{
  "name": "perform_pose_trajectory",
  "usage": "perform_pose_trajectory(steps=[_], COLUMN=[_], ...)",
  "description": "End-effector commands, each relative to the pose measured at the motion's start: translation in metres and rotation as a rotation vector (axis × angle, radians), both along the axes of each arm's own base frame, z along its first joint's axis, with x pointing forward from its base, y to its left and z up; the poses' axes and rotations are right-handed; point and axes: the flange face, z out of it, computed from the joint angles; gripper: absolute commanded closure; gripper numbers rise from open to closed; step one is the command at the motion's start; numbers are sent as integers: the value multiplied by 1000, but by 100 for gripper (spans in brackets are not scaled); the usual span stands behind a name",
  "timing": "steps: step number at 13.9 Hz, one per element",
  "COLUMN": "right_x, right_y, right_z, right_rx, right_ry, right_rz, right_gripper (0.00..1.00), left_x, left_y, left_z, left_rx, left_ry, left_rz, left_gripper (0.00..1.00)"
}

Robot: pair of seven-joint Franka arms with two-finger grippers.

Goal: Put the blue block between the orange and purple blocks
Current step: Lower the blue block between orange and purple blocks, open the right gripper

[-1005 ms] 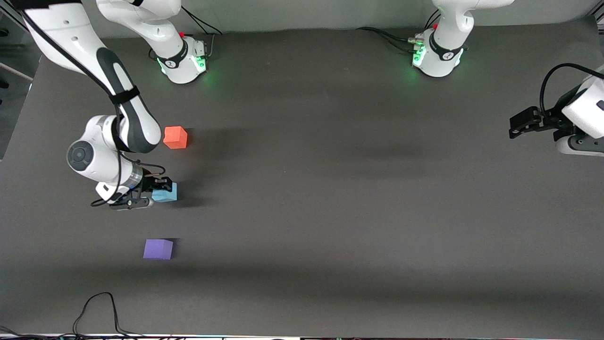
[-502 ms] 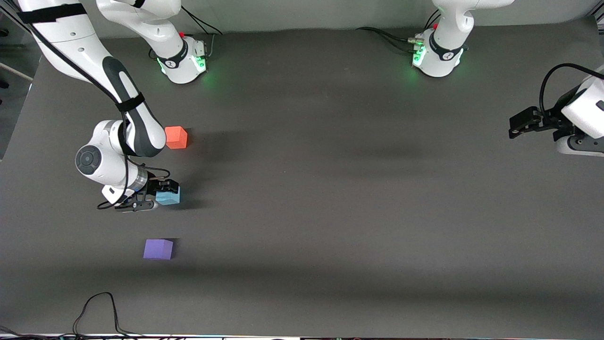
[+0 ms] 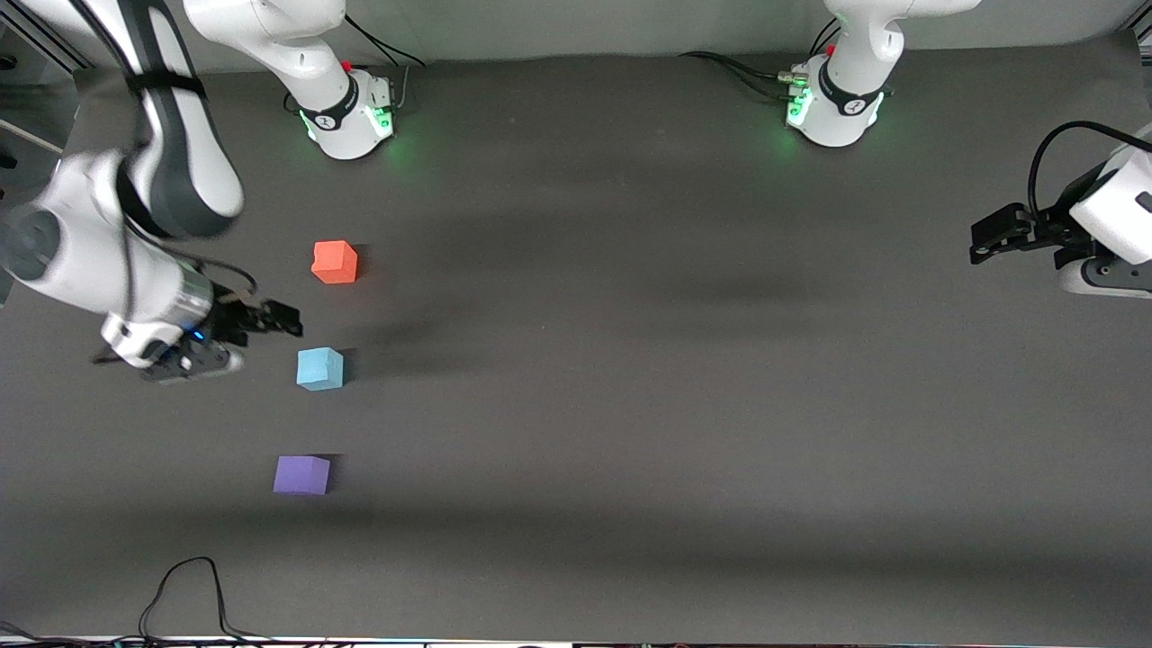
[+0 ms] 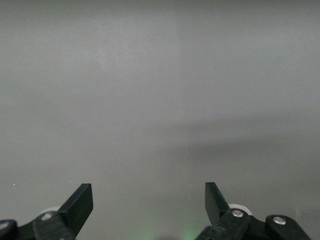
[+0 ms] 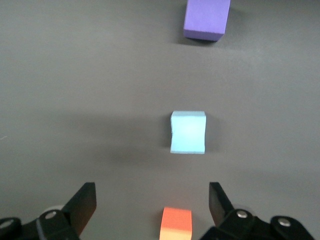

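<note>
— Three cubes in a row?
— Yes: blue block (image 3: 319,368) sits on the table between orange block (image 3: 335,262) and purple block (image 3: 301,474).
— Grippers?
— Right gripper (image 3: 274,319) hangs empty, fingers apart, over the table beside the blue block; left gripper (image 3: 990,236) waits, fingers spread.

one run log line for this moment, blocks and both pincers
blue block: on table between orange block and purple block | right pincer: open, empty, beside blue | left pincer: open, waiting
</note>
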Motion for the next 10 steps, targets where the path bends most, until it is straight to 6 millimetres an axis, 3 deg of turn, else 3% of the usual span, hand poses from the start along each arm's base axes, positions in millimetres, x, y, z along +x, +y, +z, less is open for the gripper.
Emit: perform_pose_trajectory(steps=[1, 4, 5, 6, 10], right_x=[-6, -6, -6, -7, -8], right_y=[-1, 2, 8, -2, 3], right_z=[86, 166, 177, 179, 178], right_rx=[3, -1, -19, -37, -37], right_ry=[-9, -50, -55, -53, -48], right_rz=[23, 41, 63, 53, 60], right_gripper=[0, 0, 0, 0, 0], left_x=[-6, -5, -5, -5, -6], left_y=[-1, -1, -1, -1, -1], left_z=[5, 5, 5, 5, 4], left_rx=[-3, -3, -3, -3, -3], left_ry=[-6, -8, -8, -8, -6], left_rz=[-11, -11, -12, -11, -12], left_gripper=[0, 0, 0, 0, 0])
